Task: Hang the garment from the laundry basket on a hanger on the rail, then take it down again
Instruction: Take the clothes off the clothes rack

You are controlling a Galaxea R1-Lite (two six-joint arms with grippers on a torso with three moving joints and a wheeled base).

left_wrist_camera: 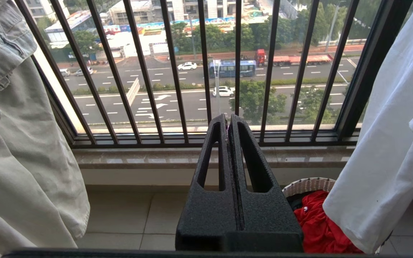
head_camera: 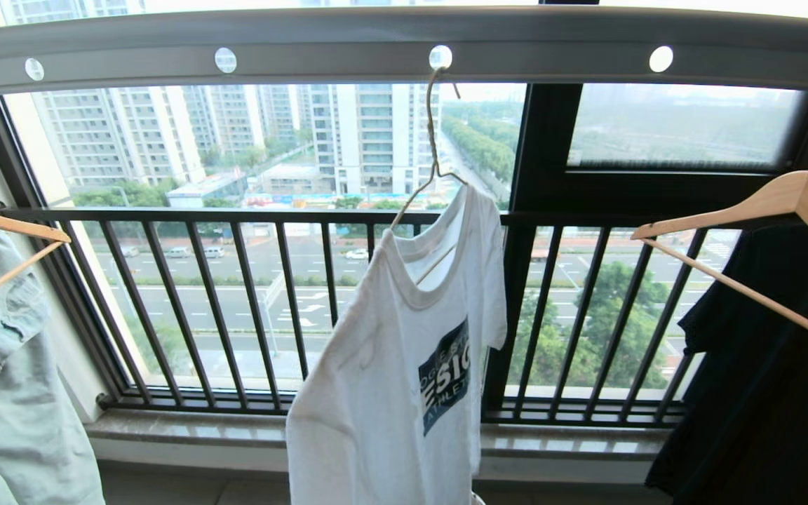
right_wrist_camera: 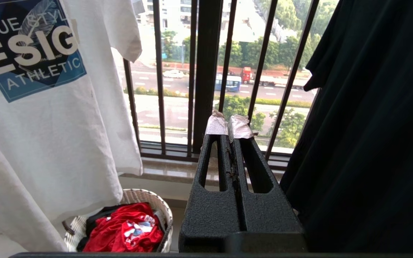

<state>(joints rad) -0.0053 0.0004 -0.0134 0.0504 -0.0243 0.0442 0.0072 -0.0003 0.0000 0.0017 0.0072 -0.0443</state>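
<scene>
The white garment [head_camera: 397,365] with its blue logo hangs on the thin cream hanger [head_camera: 433,151], askew, one shoulder lower than the other. The hanger's hook sits in a hole of the grey rail [head_camera: 404,42]. The same garment [left_wrist_camera: 389,143] drapes beside the left gripper, and the garment [right_wrist_camera: 48,118] shows its logo in the right wrist view. Below it stands the white woven laundry basket [right_wrist_camera: 145,200] holding a red garment; the laundry basket [left_wrist_camera: 308,185] peeks out behind the left gripper. My left gripper [left_wrist_camera: 228,118] and right gripper [right_wrist_camera: 229,123] are both shut, empty, low and clear of the clothes.
A pale denim garment [head_camera: 4,379] hangs on a wooden hanger [head_camera: 4,224] at the left. A black shirt [head_camera: 769,372] on another wooden hanger [head_camera: 755,210] hangs at the right. Black window railing bars [head_camera: 257,308] and a stone sill [head_camera: 236,431] lie behind.
</scene>
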